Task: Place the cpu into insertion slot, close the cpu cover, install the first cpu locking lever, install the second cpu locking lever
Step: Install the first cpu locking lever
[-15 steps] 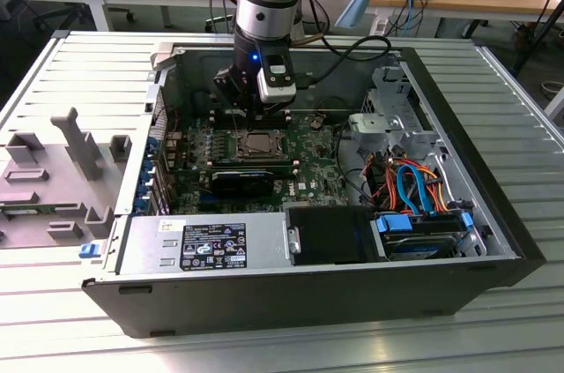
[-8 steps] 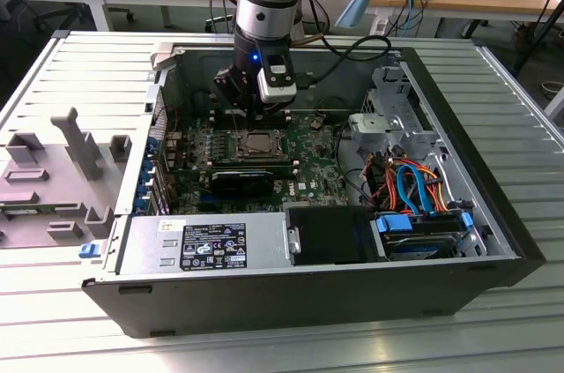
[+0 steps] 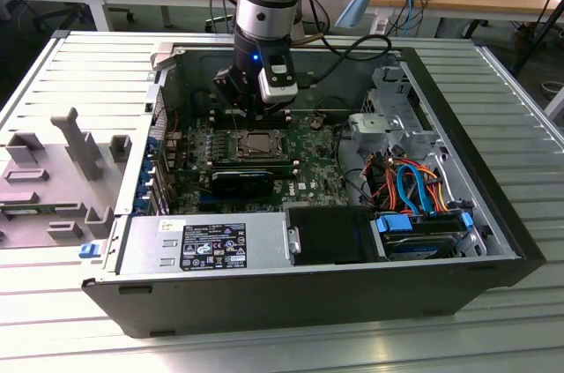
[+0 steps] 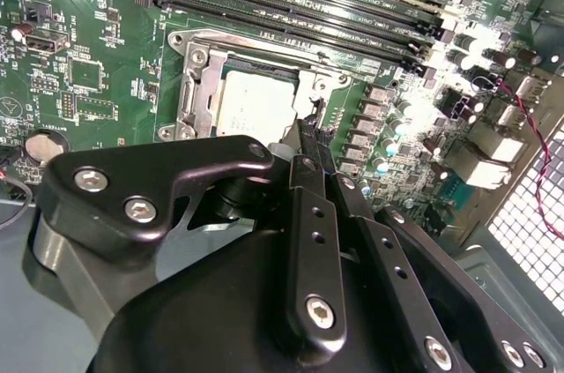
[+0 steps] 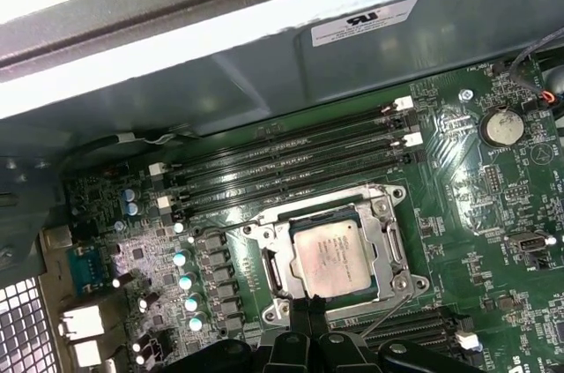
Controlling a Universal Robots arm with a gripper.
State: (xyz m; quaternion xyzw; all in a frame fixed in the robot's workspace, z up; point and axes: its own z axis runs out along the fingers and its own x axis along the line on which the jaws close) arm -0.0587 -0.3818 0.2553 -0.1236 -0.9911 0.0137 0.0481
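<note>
One cpu (image 5: 333,256) lies in the insertion slot (image 5: 275,274), framed by one closed cpu cover (image 5: 384,241) on the green motherboard (image 5: 476,205). Four memory slots (image 5: 291,166) lie beside it. The fingers (image 4: 308,148), clenched together and empty, hover at the cover's edge.

Silvery cpu (image 5: 333,257) flat in insertion slot (image 5: 384,254); cpu cover (image 5: 278,241) closed over it.

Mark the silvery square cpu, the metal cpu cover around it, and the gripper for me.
silvery square cpu (image 5: 332,256), first wrist view, middle of its top.
windowed metal cpu cover (image 5: 390,245), first wrist view, side strip.
gripper (image 5: 307,305), first wrist view, at its fingertips.
</note>
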